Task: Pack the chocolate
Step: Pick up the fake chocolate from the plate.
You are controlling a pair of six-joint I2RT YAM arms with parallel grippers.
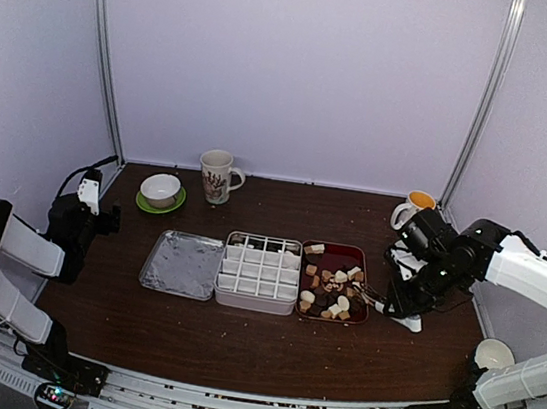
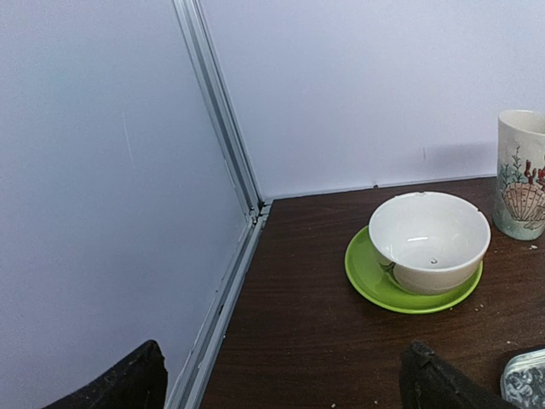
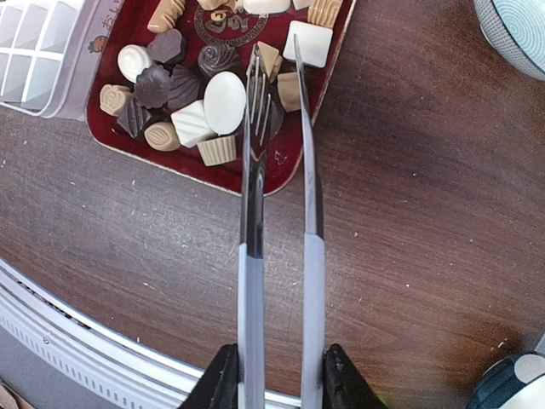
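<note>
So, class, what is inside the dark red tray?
Loose chocolates in dark brown, tan and white lie in the dark red tray. The tongs reach over its edge and cover parts of a few pieces.

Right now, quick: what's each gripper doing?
Left gripper: open, holding nothing.
Right gripper: closed on the tongs, tips over the chocolate.

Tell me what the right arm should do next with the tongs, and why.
Probably close the right gripper slightly tighter: the tongs straddle a tan chocolate in the red tray without visibly pinching it, and the divided box still has empty compartments.
</note>
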